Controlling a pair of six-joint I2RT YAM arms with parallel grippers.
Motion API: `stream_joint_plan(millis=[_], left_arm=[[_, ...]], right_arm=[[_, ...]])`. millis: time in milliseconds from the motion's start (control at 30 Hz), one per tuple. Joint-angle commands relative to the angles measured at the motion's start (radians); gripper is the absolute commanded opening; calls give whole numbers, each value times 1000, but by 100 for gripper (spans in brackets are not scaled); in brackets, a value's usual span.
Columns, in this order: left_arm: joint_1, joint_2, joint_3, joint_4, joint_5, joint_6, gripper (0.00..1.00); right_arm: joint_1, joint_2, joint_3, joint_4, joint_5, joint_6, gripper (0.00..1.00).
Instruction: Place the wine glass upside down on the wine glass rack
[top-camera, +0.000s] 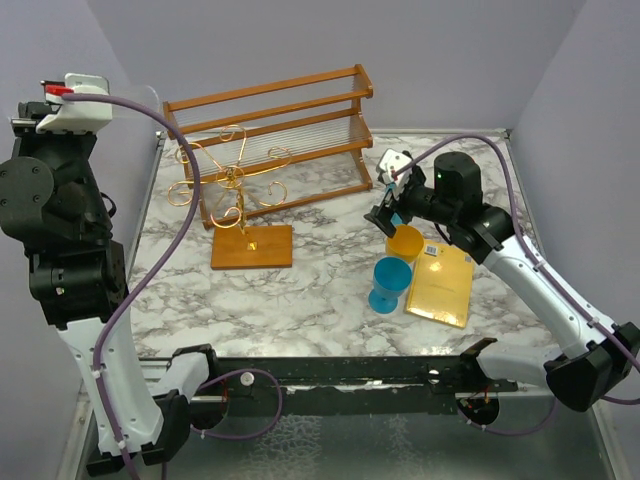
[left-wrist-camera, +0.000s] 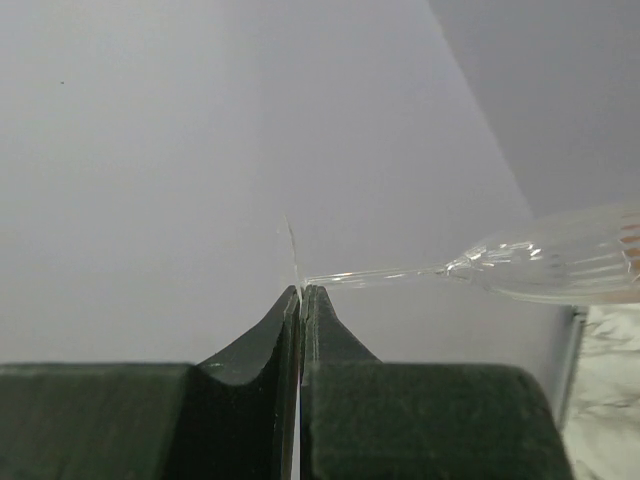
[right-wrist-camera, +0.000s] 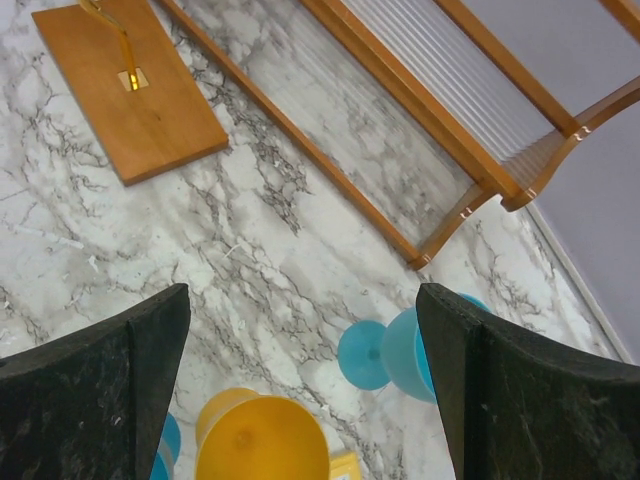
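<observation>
Marble tbl (top-camera: 300, 300): 1 rack (top-camera: 240, 215), 3 goblets (left-wrist-camera: 560, 265).

A two-tier wooden slatted shelf (top-camera: 290, 140) stands at the back of the marble worktop (top-camera: 330, 310); a yellow cup (top-camera: 405, 243), an upright blue goblet (top-camera: 391, 282) and a flat yellow packet (top-camera: 442, 285) cluster at the right.

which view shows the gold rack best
Top external: the rack shows whole there, from its curled arms down to its base. The right wrist catches only most of the base and the stem's foot, at the top left. The left wrist shows none of it.
</observation>
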Motion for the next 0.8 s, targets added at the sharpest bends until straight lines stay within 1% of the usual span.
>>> stream_joint_plan(millis=[0,167,300,400,500,667,767], left_arm=[[10,18,9,-12,-151,213,0],[10,38,-13,-41,-170,354,0],[9,51,-47,-137,-109,509,0],[8,61,-73,-204,-62,584,0],[8,77,-73,-274,15,639,0],[0,107,-49,-432,215,764,0],[-15,122,-54,-496,296,836,0]], right_arm=[[5,-37,-36,77,-39,27,95],[5,-47,-56,92,-38,41,95],[5,-52,-71,103,-38,43,95],[5,-61,-82,112,-37,43,95],[5,-69,-90,120,-32,43,95],[5,-72,-92,122,-28,41,95],[5,-76,-104,130,-22,38,95]])
